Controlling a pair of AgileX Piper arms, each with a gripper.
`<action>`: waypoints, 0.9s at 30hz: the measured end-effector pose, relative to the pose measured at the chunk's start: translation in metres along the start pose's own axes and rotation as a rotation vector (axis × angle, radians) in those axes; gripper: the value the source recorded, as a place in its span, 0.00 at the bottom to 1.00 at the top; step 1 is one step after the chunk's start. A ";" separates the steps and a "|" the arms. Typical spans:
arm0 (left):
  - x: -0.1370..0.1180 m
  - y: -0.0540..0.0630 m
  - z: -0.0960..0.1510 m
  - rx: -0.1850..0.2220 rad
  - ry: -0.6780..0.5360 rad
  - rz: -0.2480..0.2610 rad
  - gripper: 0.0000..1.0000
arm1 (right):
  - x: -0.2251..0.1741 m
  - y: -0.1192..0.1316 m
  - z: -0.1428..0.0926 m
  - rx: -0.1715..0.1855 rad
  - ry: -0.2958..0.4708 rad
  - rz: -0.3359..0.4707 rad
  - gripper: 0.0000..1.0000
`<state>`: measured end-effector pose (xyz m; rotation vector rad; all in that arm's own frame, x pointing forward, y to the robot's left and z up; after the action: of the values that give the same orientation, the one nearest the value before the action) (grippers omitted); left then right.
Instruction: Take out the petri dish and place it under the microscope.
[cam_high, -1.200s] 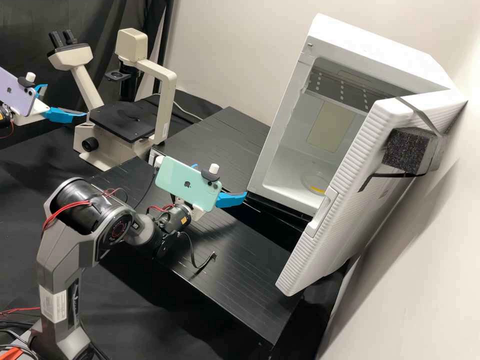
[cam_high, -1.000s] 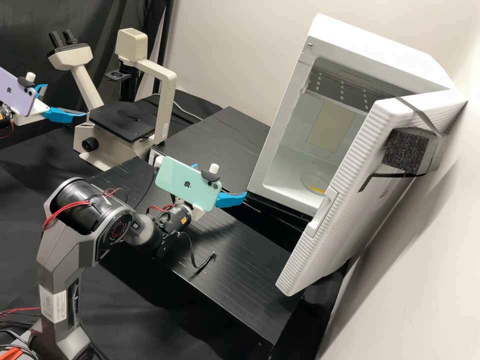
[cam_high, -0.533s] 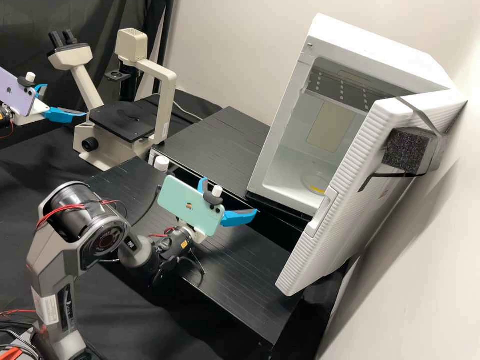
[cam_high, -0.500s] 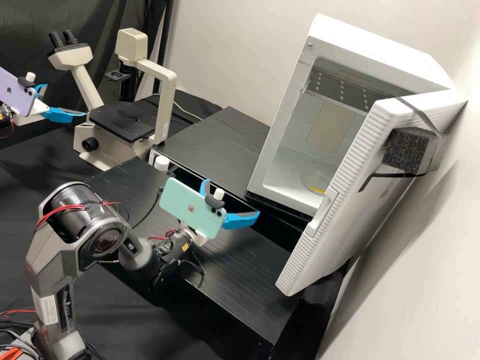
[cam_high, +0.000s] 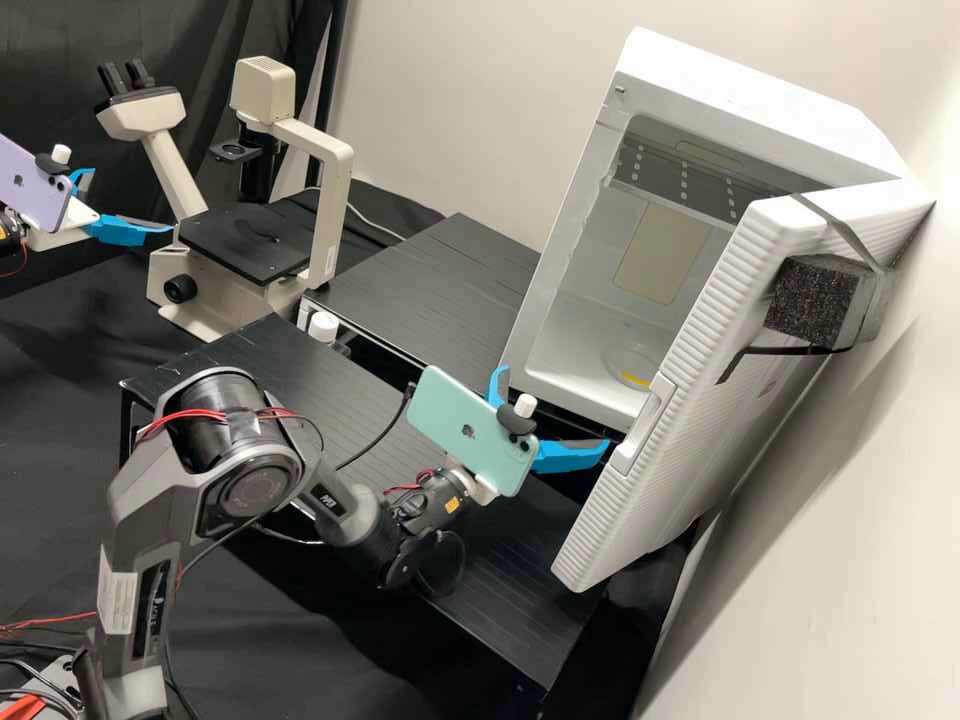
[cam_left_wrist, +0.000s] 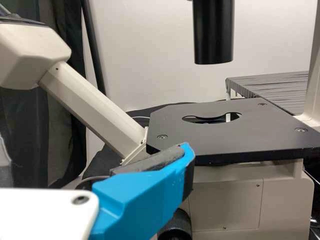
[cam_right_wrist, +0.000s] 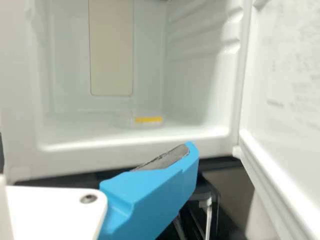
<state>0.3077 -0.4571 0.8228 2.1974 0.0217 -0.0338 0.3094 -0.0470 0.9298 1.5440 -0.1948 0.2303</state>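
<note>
The clear petri dish (cam_high: 630, 362), marked with yellow, lies on the floor of the white incubator (cam_high: 752, 72); the right wrist view shows the dish (cam_right_wrist: 148, 120) beyond the front sill. My right gripper (cam_high: 556, 405), below the green phone, stands open and empty outside the incubator's mouth. A blue finger of that right gripper (cam_right_wrist: 165, 175) is in front of the sill in its wrist view. Beside the beige microscope (cam_high: 330, 215), my left gripper (cam_high: 132, 200) is open and holds nothing. Its wrist view shows the left gripper (cam_left_wrist: 165, 175) near the black stage (cam_left_wrist: 235, 140), which has a round opening.
The incubator's ribbed door (cam_high: 690, 390) stands open on the right, its inner side (cam_right_wrist: 285, 100) close by the right gripper. Two black platforms (cam_high: 430, 285) have a dark gap between them. Above the stage hangs the microscope's black tube (cam_left_wrist: 213, 32).
The right arm first drew back slightly and down, then moved right toward the incubator, its fingers seen wider apart than at first. The left arm has kept still.
</note>
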 end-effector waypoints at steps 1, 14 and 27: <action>0.000 0.000 0.000 0.000 0.000 0.000 1.00 | 0.006 0.002 0.001 0.001 0.006 -0.006 1.00; 0.000 0.000 0.000 0.000 0.000 0.000 1.00 | 0.085 0.030 0.013 -0.006 -0.011 -0.049 1.00; 0.000 0.000 0.000 0.000 0.000 0.000 1.00 | 0.141 0.037 0.027 -0.039 -0.072 -0.147 1.00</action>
<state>0.3077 -0.4571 0.8228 2.1974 0.0217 -0.0338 0.4357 -0.0700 1.0042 1.5218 -0.1407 0.0540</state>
